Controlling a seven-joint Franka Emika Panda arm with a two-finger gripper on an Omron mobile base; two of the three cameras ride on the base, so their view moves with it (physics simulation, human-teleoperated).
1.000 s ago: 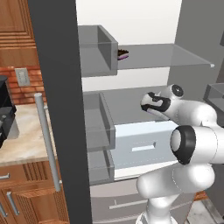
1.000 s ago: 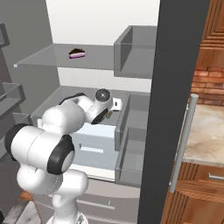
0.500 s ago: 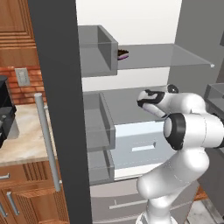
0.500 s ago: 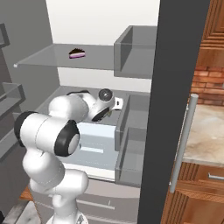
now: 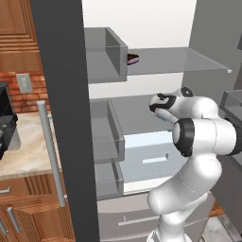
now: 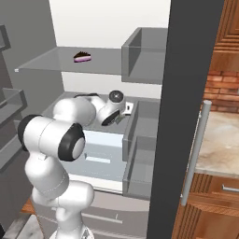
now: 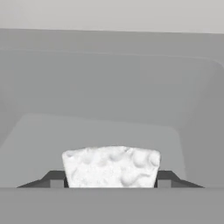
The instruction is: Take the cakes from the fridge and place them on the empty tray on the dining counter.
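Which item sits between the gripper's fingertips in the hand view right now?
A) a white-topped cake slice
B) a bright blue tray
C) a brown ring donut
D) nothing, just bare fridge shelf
A: in the hand view the white-topped cake slice fills the gap of the gripper, a dark fingertip right against each side, on the grey fridge shelf. The dark cake slice sits on the glass shelf above.

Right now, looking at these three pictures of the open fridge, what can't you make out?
- White bumpy-topped cake slice, hand view: its lower part and layers are cut off at the bottom edge between the fingers.
- Whether the fingers touch that slice: contact points lie below the visible edge.
- Small dark slice with a pink layer on the glass shelf: too small for detail; in the left base view a grey shelf bin partly hides it.
- Gripper, base views: the wrist hides what it surrounds.
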